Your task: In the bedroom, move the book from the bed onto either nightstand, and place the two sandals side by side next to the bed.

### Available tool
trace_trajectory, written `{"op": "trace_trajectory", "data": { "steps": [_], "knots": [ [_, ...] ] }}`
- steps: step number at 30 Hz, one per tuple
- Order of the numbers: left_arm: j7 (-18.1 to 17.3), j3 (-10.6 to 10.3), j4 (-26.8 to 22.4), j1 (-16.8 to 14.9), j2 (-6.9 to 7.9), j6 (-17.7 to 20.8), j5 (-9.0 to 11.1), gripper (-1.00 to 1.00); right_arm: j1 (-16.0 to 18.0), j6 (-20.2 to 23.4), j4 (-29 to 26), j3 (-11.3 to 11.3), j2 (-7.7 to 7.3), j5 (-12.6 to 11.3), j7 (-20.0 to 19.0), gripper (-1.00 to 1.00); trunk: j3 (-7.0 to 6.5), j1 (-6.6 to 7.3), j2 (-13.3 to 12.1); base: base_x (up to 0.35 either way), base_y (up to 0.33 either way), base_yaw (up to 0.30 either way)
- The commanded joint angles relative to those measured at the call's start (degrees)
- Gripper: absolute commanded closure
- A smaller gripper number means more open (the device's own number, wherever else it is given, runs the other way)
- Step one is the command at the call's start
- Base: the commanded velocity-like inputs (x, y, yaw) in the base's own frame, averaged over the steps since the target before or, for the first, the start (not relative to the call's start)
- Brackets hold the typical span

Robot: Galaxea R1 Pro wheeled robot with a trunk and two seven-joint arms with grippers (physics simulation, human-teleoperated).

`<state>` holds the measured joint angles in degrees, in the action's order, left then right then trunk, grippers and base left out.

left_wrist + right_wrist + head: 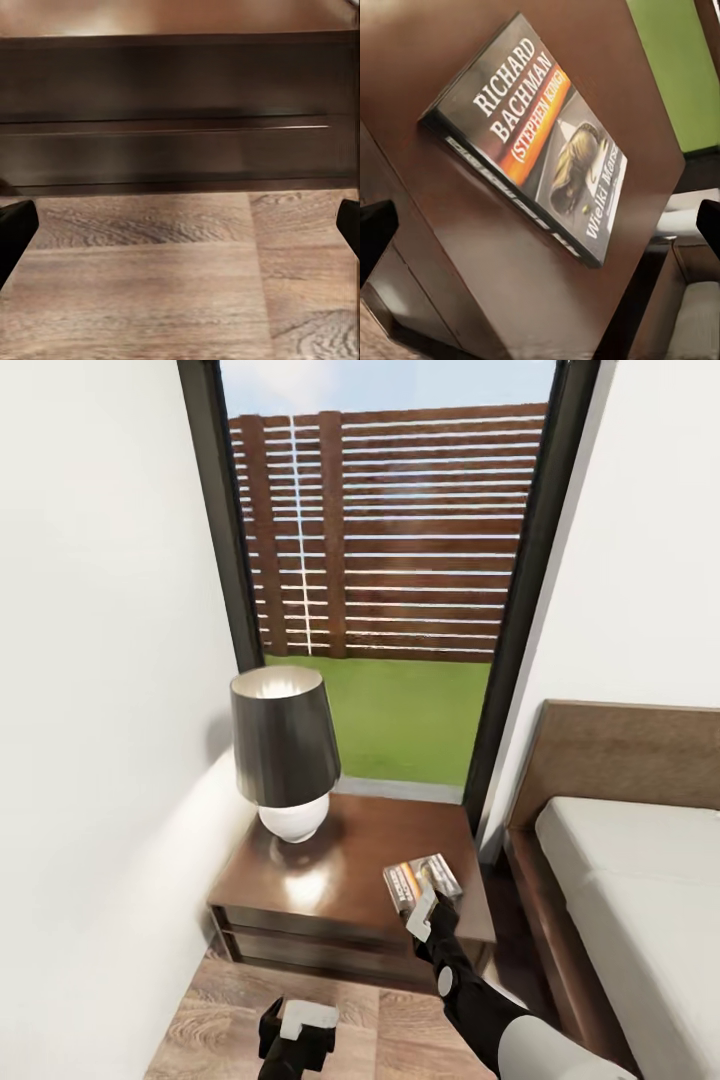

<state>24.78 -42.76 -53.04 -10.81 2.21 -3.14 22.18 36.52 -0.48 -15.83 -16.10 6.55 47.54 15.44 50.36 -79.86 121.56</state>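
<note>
Book lies flat on the nightstand, near the lamp. My right hand is spread; I should withdraw straight, avoiding nudging it.

The nightstand is standing below the window, carrying a lamp at its ten o'clock corner and the book at four o'clock, with the right gripper hovering just over the book's near edge; the bed is lying at three o'clock
</note>
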Motion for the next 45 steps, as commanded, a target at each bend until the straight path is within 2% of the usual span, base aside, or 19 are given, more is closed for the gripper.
{"op": "trace_trajectory", "data": {
  "steps": [1,41,45],
  "knots": [
    [0.44,-0.37,0.00,-0.08,0.08,-0.35,0.59,-1.00,0.06,-0.05,0.10,0.02,0.01,0.45,0.28,-1.00,0.05,0.05,0.03,-0.314,0.000,0.000],
    [0.67,-0.22,0.13,-0.08,0.09,-0.56,0.78,-1.00,0.05,-0.25,-0.25,0.10,0.05,0.28,0.45,-1.00,0.05,0.05,0.03,-0.019,0.000,0.000],
    [0.62,-0.19,0.13,-0.08,0.08,-0.50,0.93,-1.00,0.07,-0.23,-0.25,0.11,0.05,0.27,0.55,-1.00,-0.01,0.05,0.03,-0.157,0.213,-0.179]
  ]
}}
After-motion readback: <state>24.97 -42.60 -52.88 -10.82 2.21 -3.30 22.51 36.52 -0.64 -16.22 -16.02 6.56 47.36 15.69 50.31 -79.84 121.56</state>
